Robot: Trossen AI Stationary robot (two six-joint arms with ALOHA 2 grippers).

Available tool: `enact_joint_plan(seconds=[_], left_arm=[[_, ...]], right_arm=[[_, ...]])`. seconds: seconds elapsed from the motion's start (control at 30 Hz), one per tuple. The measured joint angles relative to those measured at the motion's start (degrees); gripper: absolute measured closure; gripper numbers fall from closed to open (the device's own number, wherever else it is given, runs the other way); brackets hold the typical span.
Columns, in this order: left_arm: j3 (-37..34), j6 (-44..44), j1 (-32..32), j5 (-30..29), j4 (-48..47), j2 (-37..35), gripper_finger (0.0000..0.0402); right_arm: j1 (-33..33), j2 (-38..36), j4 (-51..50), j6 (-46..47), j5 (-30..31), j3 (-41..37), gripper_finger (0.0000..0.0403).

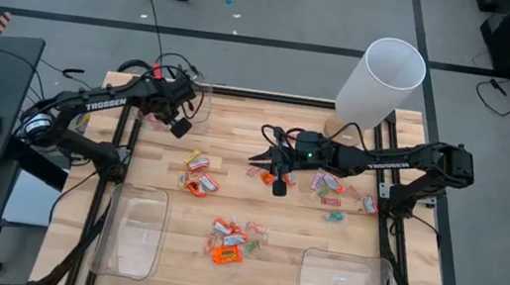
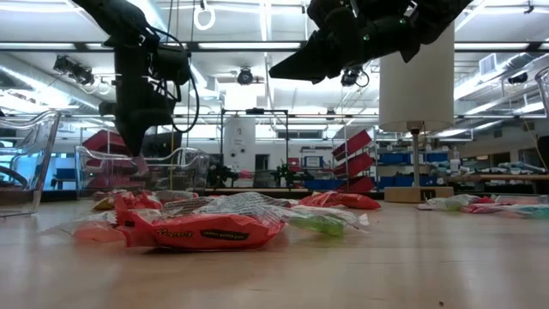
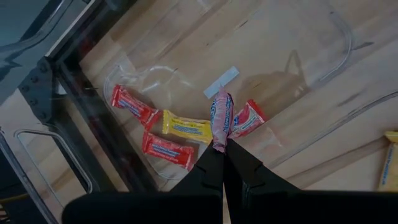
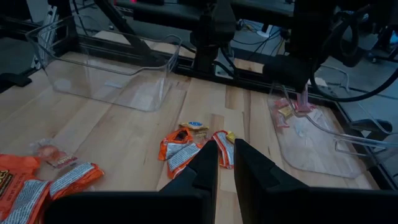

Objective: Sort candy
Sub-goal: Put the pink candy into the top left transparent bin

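Left gripper (image 3: 222, 149) pinches a crinkly pink candy (image 3: 221, 117) — above a clear, round-cornered plastic bin (image 3: 311, 134).

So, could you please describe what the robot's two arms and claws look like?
Both arms are dark, jointed, with white TROSSEN lettering along a link and black cables looped at the wrists. The left claw and right claw each end in two tapered black fingers; a green light glows on the right wrist.

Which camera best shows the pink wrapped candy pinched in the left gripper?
Left wrist view: the pink wrapped candy hangs clearly from the shut left gripper above a clear bin. Right wrist and low views show it small; high view hides it.
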Motion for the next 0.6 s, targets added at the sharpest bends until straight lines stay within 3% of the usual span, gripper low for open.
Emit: enact_joint_plan(seconds=[0.6], left_arm=[[-0.04,-0.80,0.00,0.00,-1.97,1.39,0.0401]], right_arm=[[-0.02,0.00,0.00,0.02,0.00,0.02,0.0364]])
